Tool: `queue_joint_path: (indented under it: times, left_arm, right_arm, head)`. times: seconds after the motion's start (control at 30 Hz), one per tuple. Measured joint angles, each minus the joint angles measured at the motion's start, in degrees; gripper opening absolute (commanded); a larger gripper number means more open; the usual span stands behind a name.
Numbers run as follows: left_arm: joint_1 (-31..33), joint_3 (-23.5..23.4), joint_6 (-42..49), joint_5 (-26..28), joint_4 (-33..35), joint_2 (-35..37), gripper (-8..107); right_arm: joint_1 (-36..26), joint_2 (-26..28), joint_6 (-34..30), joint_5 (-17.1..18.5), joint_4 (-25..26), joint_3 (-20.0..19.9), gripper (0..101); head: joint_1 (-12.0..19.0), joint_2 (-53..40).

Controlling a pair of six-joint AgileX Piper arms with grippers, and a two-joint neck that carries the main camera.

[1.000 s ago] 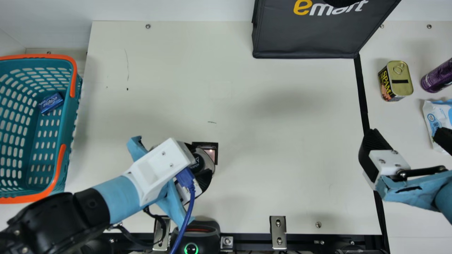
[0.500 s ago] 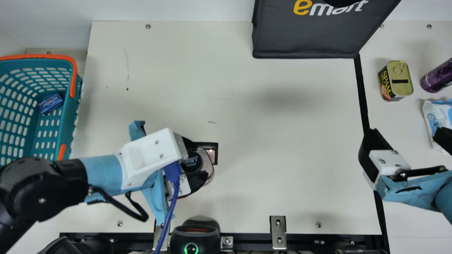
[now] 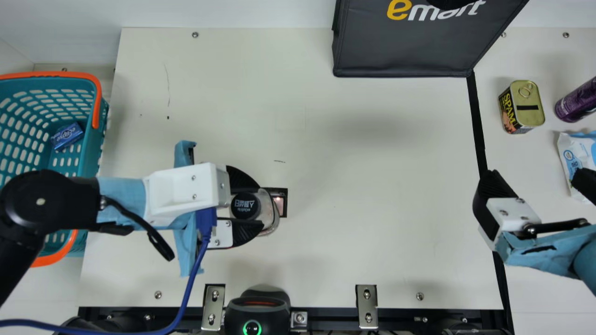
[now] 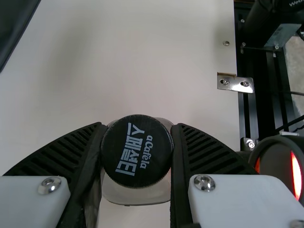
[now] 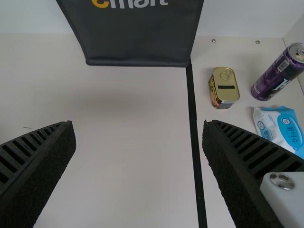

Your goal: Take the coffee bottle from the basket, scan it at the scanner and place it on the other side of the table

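While the bottle [image 4: 137, 195] is clamped near its cap [image 4: 137, 151] by left fingers [image 4: 204, 149] over the bench [image 3: 372, 186], right fingers [image 5: 40, 164] are spread. Probably stiff, slick, moderately heavy; best gripped around the body, under the cap.

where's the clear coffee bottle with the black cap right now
The coffee bottle is left of centre in the main view, held in the black ribbed left hand, beside the small black-framed window in the cream table.
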State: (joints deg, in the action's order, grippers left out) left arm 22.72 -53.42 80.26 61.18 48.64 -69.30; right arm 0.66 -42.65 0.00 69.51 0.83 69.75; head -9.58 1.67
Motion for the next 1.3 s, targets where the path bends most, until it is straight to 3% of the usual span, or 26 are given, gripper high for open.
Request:
queue_joint_path:
  times: [0.43,1.3]
  left_arm:
    - [1.7,3.7,9.4,-4.5,2.4,-3.4,-6]
    - [2.1,4.1,7.0,-9.1,2.8,-7.3,81]
  right_arm:
    - [0.0,0.0,0.0,0.0,0.0,0.0,95]
    - [0.0,0.0,0.0,0.0,0.0,0.0,95]
  head:
    - [0.0,0.0]
    - [0.0,0.1]
